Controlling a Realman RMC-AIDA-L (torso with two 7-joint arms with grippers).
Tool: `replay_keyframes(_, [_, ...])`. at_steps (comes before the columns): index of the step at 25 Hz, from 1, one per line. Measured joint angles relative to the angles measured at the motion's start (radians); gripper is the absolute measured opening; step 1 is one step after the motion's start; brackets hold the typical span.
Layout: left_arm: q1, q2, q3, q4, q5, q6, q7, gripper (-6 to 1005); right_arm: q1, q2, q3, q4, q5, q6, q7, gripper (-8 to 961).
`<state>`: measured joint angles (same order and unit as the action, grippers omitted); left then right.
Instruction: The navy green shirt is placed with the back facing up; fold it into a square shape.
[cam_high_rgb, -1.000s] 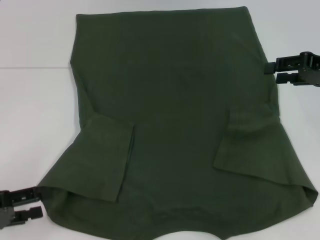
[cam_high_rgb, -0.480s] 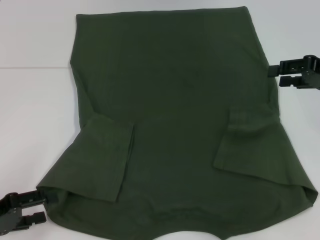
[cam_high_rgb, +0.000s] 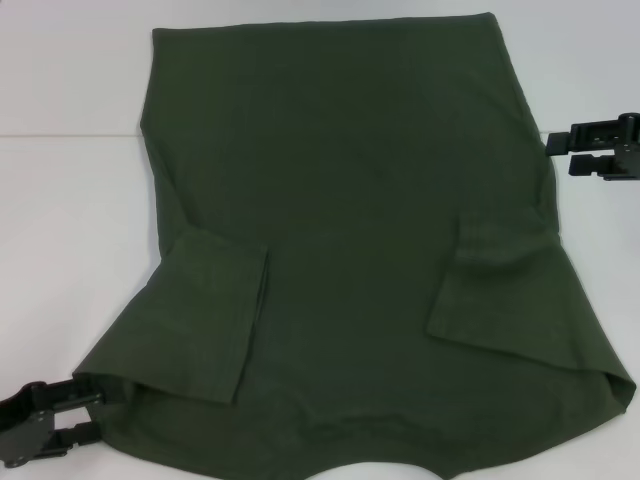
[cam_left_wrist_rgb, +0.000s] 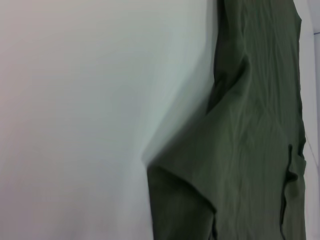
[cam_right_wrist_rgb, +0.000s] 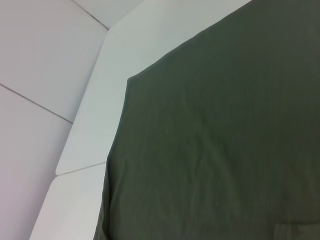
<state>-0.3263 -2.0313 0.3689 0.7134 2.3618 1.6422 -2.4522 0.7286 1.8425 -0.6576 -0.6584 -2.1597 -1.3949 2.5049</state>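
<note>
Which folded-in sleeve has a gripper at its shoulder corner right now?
The sleeve on the robot's left. The left gripper sits at the shirt corner just below it. The right sleeve has none nearby; the right gripper is off the far side edge.

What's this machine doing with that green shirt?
A two-armed robot is folding the navy green shirt, which lies spread flat, back up, on a white table. Both short sleeves are already folded inward onto the body. The left gripper sits at the shirt's near left corner, its open fingers around the fabric edge there. The right gripper is open just off the shirt's right edge, not touching it. The shirt is not yet a square.
</note>
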Motion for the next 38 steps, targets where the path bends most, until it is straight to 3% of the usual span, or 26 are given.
replay_keyframes(17, [-0.096, -0.015, 0.004, -0.045, 0.046, -0.052, 0.006, 826, -0.018, -0.005, 0.016, -0.001, 0.0, -0.01, 0.0, 621])
replay_keyframes(25, [-0.106, -0.023, -0.002, -0.035, 0.036, -0.061, 0.027, 797, -0.021, -0.005, 0.031, -0.001, 0.0, -0.015, 0.0, 621])
replay_keyframes(28, [-0.109, -0.023, 0.0, -0.035, 0.038, -0.063, 0.029, 560, -0.023, -0.005, 0.035, -0.001, 0.0, -0.021, 0.0, 621])
replay_keyframes(38, [-0.114, -0.019, 0.001, -0.033, 0.03, -0.045, 0.063, 347, -0.073, -0.021, 0.028, -0.04, -0.007, -0.122, -0.026, 620])
